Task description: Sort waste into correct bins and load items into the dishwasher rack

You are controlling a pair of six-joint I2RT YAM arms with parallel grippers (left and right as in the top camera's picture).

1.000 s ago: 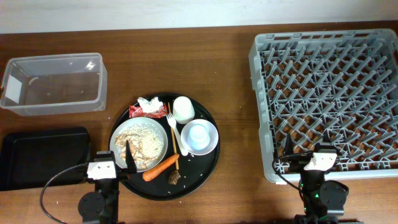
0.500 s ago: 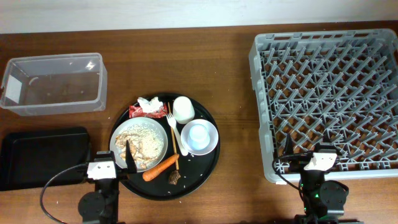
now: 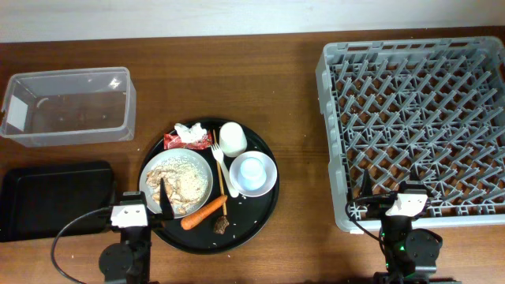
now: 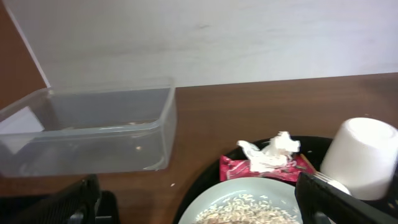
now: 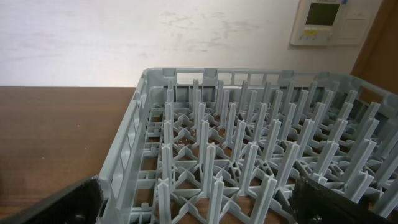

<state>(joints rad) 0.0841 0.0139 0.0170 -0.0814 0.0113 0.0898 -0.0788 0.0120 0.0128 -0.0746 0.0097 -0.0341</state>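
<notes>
A white plate (image 3: 151, 183) with a beige rice heap (image 3: 181, 178) lies on the round black tray (image 3: 264, 211). Beside it are an orange carrot (image 3: 203, 211), a small dark scrap (image 3: 221, 226), a red wrapper (image 3: 175, 143) and crumpled white paper (image 3: 188, 131). A white cup (image 3: 233, 138), a white bowl (image 3: 268, 178) holding a light-blue cup (image 3: 252, 170), a white fork (image 3: 220, 162) and a wooden stick (image 3: 218, 175) are there too. My left gripper (image 3: 142, 202) is open and empty at the plate's near edge (image 4: 249, 193). My right gripper (image 3: 390, 189) is open and empty at the grey rack's (image 3: 418, 118) front edge.
The clear tub (image 3: 67, 106) stands at the back left and shows in the left wrist view (image 4: 93, 134). The flat black tray (image 3: 55, 197) lies in front of it. The rack (image 5: 249, 149) fills the right wrist view.
</notes>
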